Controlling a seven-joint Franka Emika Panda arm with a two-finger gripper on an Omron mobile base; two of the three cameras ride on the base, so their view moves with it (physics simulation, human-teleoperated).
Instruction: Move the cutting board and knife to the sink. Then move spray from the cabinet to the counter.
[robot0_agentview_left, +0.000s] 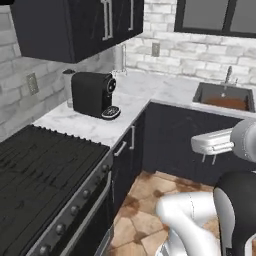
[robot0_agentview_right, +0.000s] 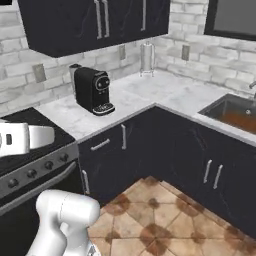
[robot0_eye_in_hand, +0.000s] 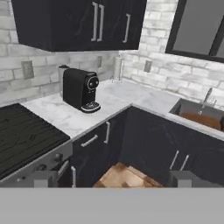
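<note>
Black grates of the stove (robot0_agentview_left: 35, 170) fill the left, its near end cut off by the frame edge in the left base view. Beside it the counter (robot0_agentview_left: 95, 125) of white marble carries a black coffee machine (robot0_agentview_left: 94, 94), with a pale container half hidden behind it. Above hangs the cabinet (robot0_agentview_left: 75, 25), doors closed, top cropped, so nothing inside can be seen. In the corner a paper-towel holder (robot0_agentview_right: 146, 59) stands, washed out against the brick. Further right the sink (robot0_agentview_left: 223, 96) is set into the counter; a brown surface lies in the basin, probably the cutting board (robot0_agentview_left: 226, 102), its outline too blurred to confirm. The faucet (robot0_agentview_left: 228, 75) rises behind. The gripper (robot0_eye_in_hand: 112, 180) hangs over the floor, jaws spread wide and holding nothing.
</note>
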